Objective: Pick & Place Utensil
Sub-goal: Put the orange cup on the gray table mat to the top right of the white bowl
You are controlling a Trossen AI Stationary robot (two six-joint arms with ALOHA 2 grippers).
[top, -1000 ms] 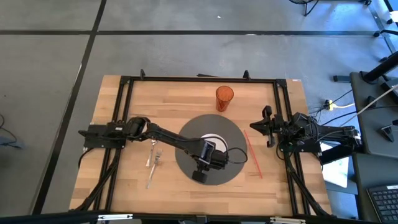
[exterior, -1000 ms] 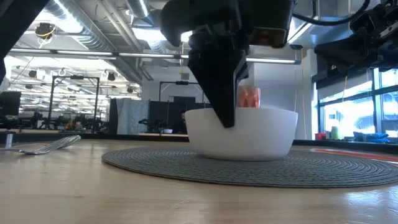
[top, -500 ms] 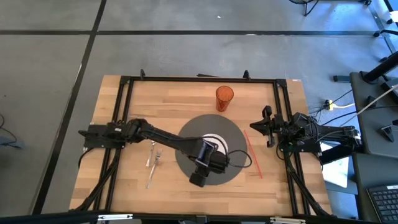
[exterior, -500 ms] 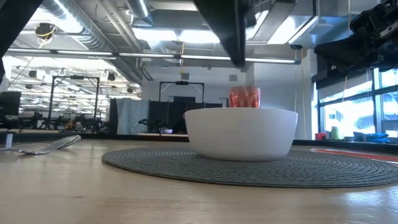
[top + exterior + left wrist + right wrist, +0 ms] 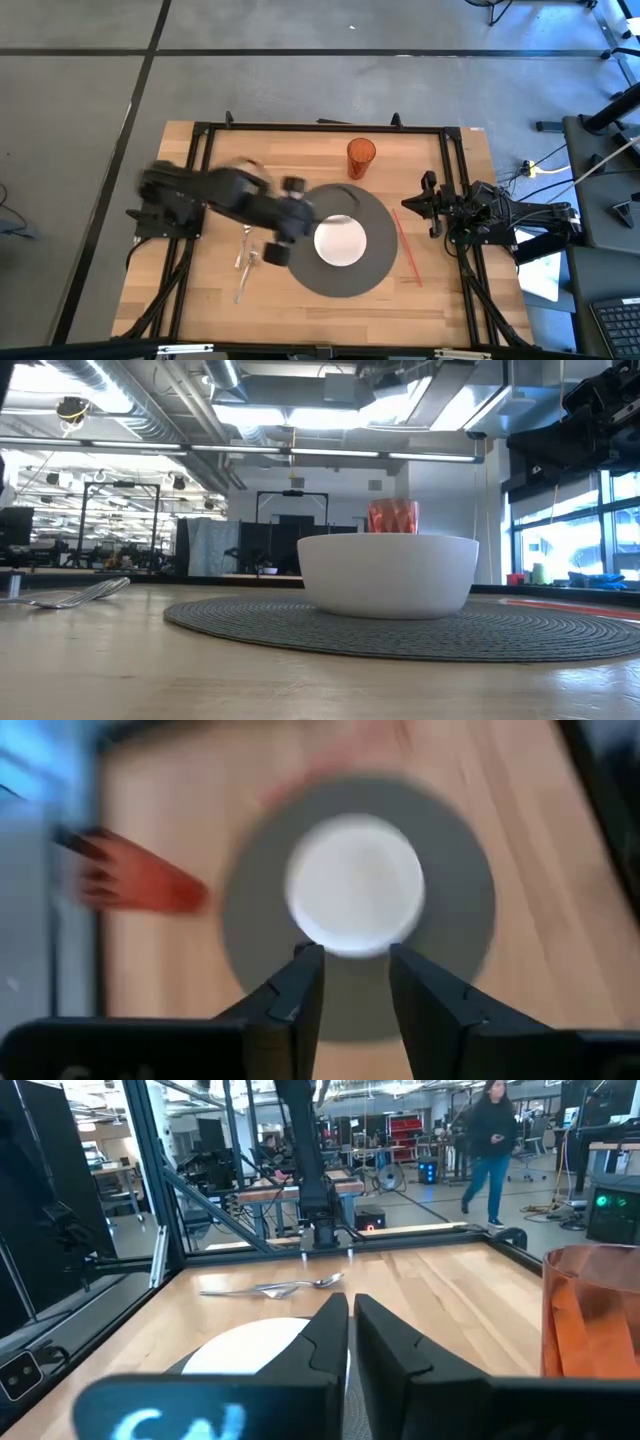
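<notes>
A white bowl (image 5: 341, 241) (image 5: 388, 575) stands on a round grey mat (image 5: 380, 275). A metal fork and spoon (image 5: 245, 262) (image 5: 275, 1288) lie flat on the wood left of the mat. Thin red sticks (image 5: 408, 248) lie right of the mat. My left gripper (image 5: 293, 222) (image 5: 355, 980) is blurred, raised above the mat's left edge, open and holding nothing; the bowl (image 5: 355, 885) shows beyond its fingertips. My right gripper (image 5: 430, 203) (image 5: 350, 1330) waits shut at the table's right side.
An orange cup (image 5: 361, 158) (image 5: 392, 516) stands on the wood beyond the mat, toward the far edge. A black frame (image 5: 320, 127) runs round the tabletop. Bare wood lies along the near edge. A person walks in the room behind, seen in the right wrist view.
My left gripper has risen from the front of the bowl, gone up out of the low view, and swung toward the table's left and far side, uncovering the bowl. Bowl, fork, spoon and red sticks have stayed where they were.
</notes>
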